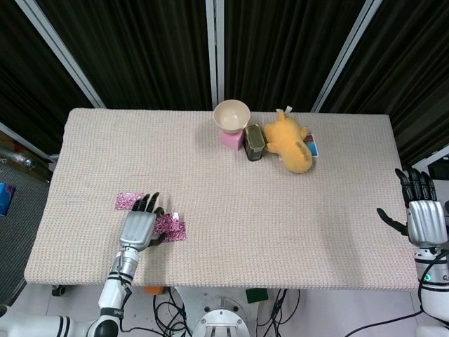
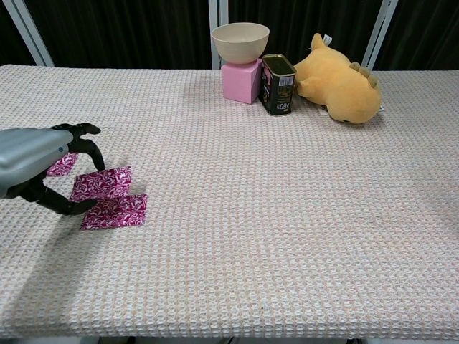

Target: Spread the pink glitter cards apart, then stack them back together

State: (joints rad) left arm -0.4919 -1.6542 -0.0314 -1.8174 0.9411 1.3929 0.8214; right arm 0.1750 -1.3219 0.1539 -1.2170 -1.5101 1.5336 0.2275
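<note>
Three pink glitter cards lie at the table's front left. In the chest view the middle card [image 2: 102, 183] overlaps the back edge of the near card [image 2: 115, 211], and the third card [image 2: 63, 163] lies apart, further back and left. My left hand [image 2: 36, 168] arches over the middle card with its fingertips [image 2: 98, 162] at the card's back edge and its thumb by the near card's left edge. In the head view the left hand [image 1: 140, 228] covers part of the two overlapping cards [image 1: 173, 228]. My right hand [image 1: 421, 219] hangs off the table's right edge, fingers spread, holding nothing.
At the back centre a cream bowl [image 2: 240, 39] sits on a pink block [image 2: 240, 80], beside a dark tin [image 2: 278, 84] and a yellow plush toy [image 2: 341, 79]. The table's front edge [image 1: 210, 284] runs just behind my left wrist.
</note>
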